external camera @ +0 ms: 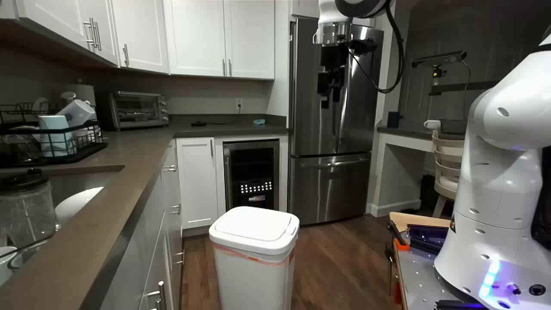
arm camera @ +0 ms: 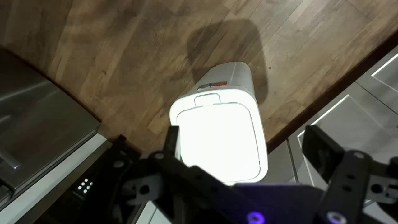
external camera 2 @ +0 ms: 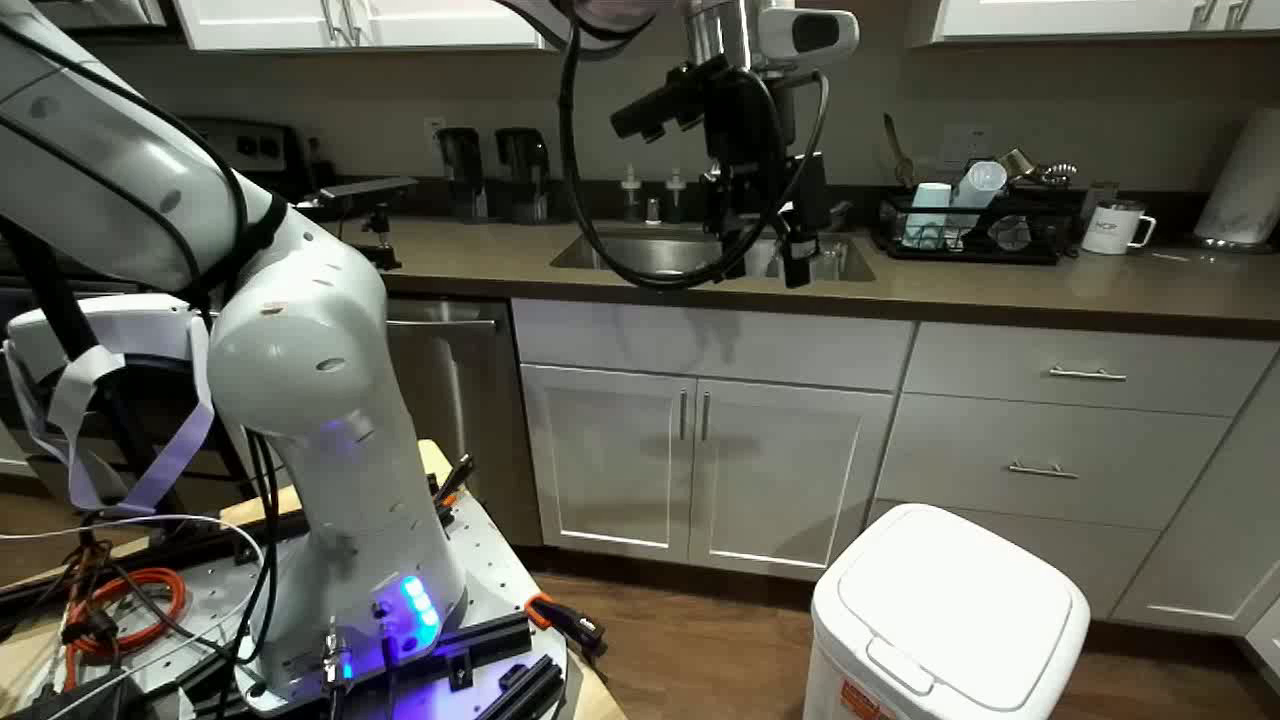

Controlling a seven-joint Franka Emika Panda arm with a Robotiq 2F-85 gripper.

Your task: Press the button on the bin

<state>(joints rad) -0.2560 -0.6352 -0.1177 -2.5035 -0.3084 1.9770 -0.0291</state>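
Note:
The tall white bin (external camera: 256, 275) stands on the wooden floor with its flat lid shut. It also shows in an exterior view (external camera 2: 950, 610) at the lower right and in the wrist view (arm camera: 217, 140), seen from above. Its button is a small rounded tab at one edge of the lid (external camera: 292, 227), also visible in an exterior view (external camera 2: 900, 667) and in the wrist view (arm camera: 207, 99). My gripper (arm camera: 242, 129) is open, with its fingers wide apart and nothing between them. It points down, high above the lid and apart from it, in both exterior views (external camera: 330, 97) (external camera 2: 768, 265).
A counter (external camera: 125, 185) with a dish rack (external camera: 51, 142) and a sink runs along one side. A steel fridge (external camera: 331, 185) and a small wine cooler (external camera: 252, 172) stand behind the bin. The robot's base stands on a metal-topped table (external camera 2: 500, 570) with tools and cables.

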